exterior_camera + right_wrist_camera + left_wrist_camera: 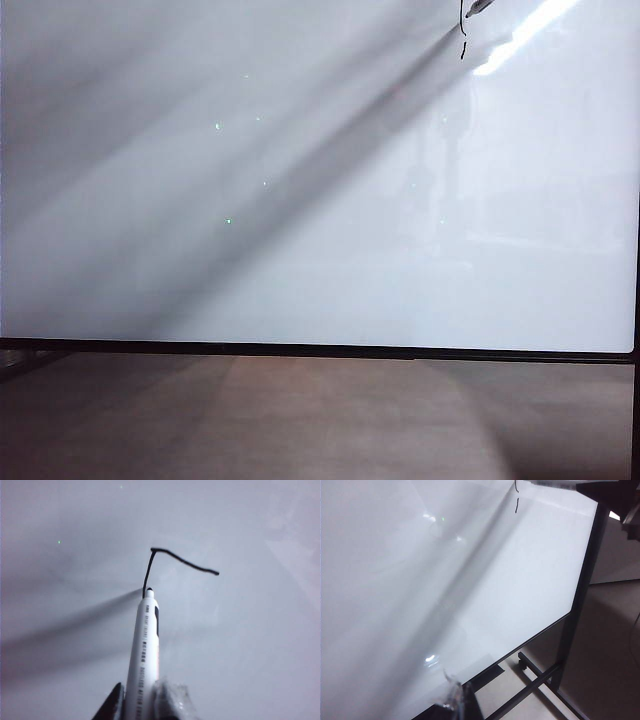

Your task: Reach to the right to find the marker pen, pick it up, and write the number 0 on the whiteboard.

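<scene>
The marker pen (144, 645), clamped in the right gripper (141, 700), is pressed tip-first to the whiteboard (250, 645) at the half-drawn number 0 (175, 560), where steady contact is apparently needed; the left gripper (454, 700) is shut and empty.

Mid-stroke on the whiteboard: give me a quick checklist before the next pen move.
1. Marker pen clamped in the right end effector: ok.
2. Pen tip at the end of the drawn line on the whiteboard: ok; actual contact: cannot tell.
3. Number 0 closed: not ok, only two joined strokes so far.
4. Room on the board to continue: cannot tell; the mark sits near the exterior view's upper edge.
5. Left end effector away from the writing: ok, near the board's lower edge; open or shut: shut.
</scene>
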Controlling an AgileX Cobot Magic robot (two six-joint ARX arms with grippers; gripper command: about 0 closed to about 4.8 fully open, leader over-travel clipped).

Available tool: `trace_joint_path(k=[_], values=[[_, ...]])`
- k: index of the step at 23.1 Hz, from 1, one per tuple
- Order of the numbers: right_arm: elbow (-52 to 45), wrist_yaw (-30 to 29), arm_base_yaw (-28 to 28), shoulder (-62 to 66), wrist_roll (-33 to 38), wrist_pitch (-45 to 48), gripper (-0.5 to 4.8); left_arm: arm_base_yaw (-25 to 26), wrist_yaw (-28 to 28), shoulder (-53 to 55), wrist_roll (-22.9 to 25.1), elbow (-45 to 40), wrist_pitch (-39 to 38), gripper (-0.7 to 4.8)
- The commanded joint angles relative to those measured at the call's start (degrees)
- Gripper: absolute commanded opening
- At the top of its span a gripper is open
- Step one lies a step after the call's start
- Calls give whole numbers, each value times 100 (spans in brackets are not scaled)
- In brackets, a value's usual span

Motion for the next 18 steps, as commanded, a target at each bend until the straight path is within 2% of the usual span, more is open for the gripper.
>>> trace_joint_path(k=[1,4,18], values=[[33,-35,4,-20,-4,227,-6,-2,-13,-24,26,15,81,-5],[33,-164,4,37,-22,280,-6,-2,-13,-24,26,15,85,-5],[33,-52,2,120,-20,284,-6,4,-13,-22,42,15,118,-5]])
